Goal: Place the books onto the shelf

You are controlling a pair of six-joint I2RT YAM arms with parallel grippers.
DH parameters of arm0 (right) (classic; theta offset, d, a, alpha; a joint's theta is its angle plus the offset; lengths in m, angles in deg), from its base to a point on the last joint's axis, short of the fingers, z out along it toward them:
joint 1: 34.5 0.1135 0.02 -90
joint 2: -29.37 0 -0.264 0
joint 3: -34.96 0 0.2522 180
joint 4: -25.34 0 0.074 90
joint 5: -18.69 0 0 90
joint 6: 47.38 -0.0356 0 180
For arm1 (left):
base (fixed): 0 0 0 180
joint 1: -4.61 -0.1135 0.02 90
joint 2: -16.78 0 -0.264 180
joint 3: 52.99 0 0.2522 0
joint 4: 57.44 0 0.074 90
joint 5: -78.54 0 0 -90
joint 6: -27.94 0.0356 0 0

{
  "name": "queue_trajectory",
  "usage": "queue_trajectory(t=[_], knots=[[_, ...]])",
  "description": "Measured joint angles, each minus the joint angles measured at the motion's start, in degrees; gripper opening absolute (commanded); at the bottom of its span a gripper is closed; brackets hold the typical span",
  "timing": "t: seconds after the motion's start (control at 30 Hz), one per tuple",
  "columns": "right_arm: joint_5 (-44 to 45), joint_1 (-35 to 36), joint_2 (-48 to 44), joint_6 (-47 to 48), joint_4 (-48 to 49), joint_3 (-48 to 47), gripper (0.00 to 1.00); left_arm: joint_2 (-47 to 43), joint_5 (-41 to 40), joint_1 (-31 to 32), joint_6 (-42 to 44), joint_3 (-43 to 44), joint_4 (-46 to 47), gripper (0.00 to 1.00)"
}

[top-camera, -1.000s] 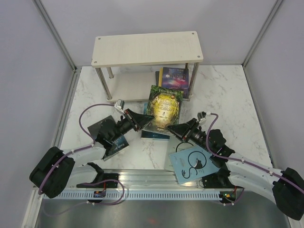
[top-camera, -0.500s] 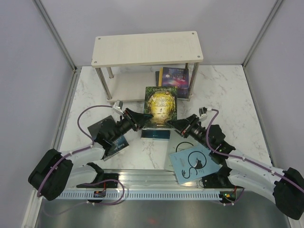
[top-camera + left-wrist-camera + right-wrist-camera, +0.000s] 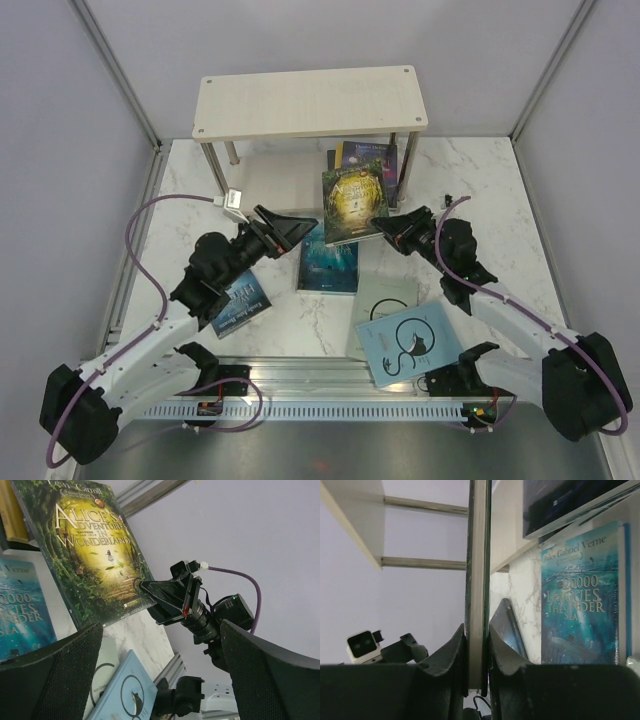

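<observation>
left gripper (image 3: 300, 232): spread wide, holding nothing; just left of the green book and apart from it, above the top left corner of the teal book.
left fingers (image 3: 55, 680): far apart at the two lower corners of the wrist view, nothing between.
right gripper (image 3: 388, 228): pinching the green book at its lower right corner; in the wrist view (image 3: 479, 640) pads pressed against both covers, book seen edge-on.
green book (image 3: 355, 203): lifted off the table and tilted, cover facing up; right edge beside the front right leg of the shelf in the top view; title "Alice's Adventures in Wonderland" readable from the left wrist (image 3: 90, 555).
shelf (image 3: 310, 100): at the back of the table, two pale boards on silver legs; lower board largely in view below the top one.
dark book (image 3: 368, 160): flat at the right end of the lower board, front edge hanging over; more lying beneath it, number unclear.
teal book (image 3: 328, 262): flat on the table in front of the shelf, between the two arms; "20000 Leagues Under the Sea" legible from the right wrist (image 3: 582, 600).
cat book (image 3: 412, 342): pale blue, flat near the right arm's base, lying over part of a grey book (image 3: 385, 298).
blue book (image 3: 240, 300): flat on the table under the left arm, partly covered by it.
table (image 3: 470, 190): white marble.
</observation>
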State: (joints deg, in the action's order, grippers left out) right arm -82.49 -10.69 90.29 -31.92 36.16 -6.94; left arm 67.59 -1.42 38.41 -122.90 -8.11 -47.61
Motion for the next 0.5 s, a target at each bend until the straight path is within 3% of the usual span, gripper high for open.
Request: queue_trajectory(t=[0.27,0.5], knots=[[-5.1,-5.7,12.8,-1.7,4.8,-3.9,0.0,-2.1,-3.2,-1.6,4.8,0.4,-8.9,1.0],[-6.4,-8.7,18.4,-3.5,9.7,-8.7,0.0,-8.3,-8.5,-2.0,7.5,-1.1,-10.3,1.0]])
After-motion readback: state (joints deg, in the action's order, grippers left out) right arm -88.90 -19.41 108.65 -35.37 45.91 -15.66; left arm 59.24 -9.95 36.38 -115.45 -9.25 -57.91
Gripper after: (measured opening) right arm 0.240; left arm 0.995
